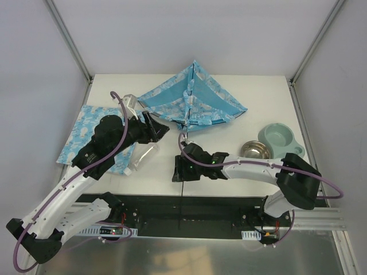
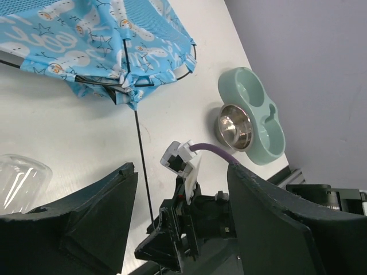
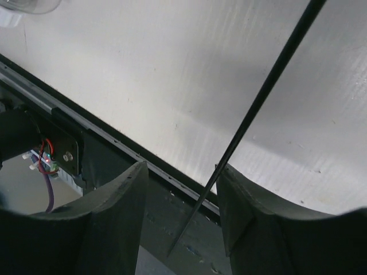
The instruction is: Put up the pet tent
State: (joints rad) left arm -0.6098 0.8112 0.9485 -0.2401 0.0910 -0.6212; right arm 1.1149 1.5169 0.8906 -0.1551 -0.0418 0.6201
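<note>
The pet tent [image 1: 198, 100], soft blue printed fabric, lies slumped at the far middle of the white table [image 1: 261, 94]. One of its thin black poles [image 3: 258, 103] passes unclamped between the right gripper's [image 3: 180, 177] parted jaws. The left gripper [image 2: 180, 172] gapes wide, empty. Nearby are one steel bowl [image 1: 255, 150] and one pale green feeder [image 1: 281, 137].

The pet tent [image 1: 198, 97] is blue with white snowmen and stars, its poles [image 2: 143, 160] black, the mat [image 1: 86, 129] left of it pale blue with white print, the feeder [image 2: 262, 112] right of it mint green.
</note>
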